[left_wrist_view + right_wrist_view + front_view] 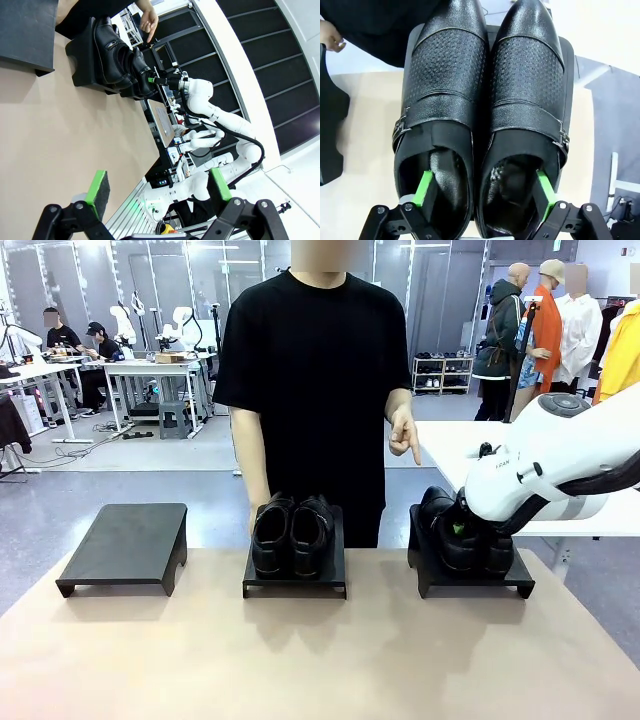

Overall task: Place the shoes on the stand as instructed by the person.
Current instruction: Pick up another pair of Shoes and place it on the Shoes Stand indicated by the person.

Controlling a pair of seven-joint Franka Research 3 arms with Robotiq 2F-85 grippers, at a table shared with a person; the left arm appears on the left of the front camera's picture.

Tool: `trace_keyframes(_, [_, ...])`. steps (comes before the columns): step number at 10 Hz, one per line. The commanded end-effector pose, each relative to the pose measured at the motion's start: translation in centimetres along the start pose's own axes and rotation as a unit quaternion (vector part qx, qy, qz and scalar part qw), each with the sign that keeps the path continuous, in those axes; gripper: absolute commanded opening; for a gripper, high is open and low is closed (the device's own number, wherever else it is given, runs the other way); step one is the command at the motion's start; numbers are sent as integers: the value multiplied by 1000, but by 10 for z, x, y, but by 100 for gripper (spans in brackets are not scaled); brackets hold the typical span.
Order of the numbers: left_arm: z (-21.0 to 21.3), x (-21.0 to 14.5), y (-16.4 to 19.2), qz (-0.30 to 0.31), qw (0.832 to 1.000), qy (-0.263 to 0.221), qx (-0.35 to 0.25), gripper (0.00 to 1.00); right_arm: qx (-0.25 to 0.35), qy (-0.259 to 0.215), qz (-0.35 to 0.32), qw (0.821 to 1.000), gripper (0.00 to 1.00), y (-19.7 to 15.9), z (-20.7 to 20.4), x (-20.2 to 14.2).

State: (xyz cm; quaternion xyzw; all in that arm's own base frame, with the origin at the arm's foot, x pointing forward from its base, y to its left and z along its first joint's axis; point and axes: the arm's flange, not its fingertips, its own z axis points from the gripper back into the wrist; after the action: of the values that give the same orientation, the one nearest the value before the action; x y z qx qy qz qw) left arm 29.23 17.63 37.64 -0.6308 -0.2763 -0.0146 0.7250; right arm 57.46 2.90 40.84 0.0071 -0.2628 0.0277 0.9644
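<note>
Buckled glossy black leather shoe pair (pixel 485 105) sits on right black stand (pixel 470 580); right gripper (pixel 482 192) spread wide, one green pad inside each shoe; we lift straight up, avoid snagging collars

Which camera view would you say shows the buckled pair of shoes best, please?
The right wrist view: the buckled pair is seen from above, straps and textured leather clear. In the front view the right arm covers much of it; the left wrist view shows it small and dark.

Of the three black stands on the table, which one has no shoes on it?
The flat black stand at the robot's left: its top is bare, while the middle stand and the right stand each carry a pair of glossy black shoes.
</note>
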Motion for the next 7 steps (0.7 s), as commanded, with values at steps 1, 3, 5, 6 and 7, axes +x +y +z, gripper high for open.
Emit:
trace_keyframes(1, [2,-1,-2,-10,1000,6,-5,100,1,0,0,1000,97,0,-1,0])
trace_keyframes(3, [2,-1,-2,-10,1000,6,-5,100,1,0,0,1000,97,0,-1,0])
trace_keyframes(5, [2,-1,-2,-10,1000,6,-5,100,0,0,0,1000,96,0,0,0])
trace_keyframes(6, [2,-1,-2,-10,1000,6,-5,100,27,-3,-14,1000,97,-6,28,-6])
trace_keyframes(7, [2,-1,-2,-10,1000,6,-5,100,38,-2,-36,999,97,-15,56,-13])
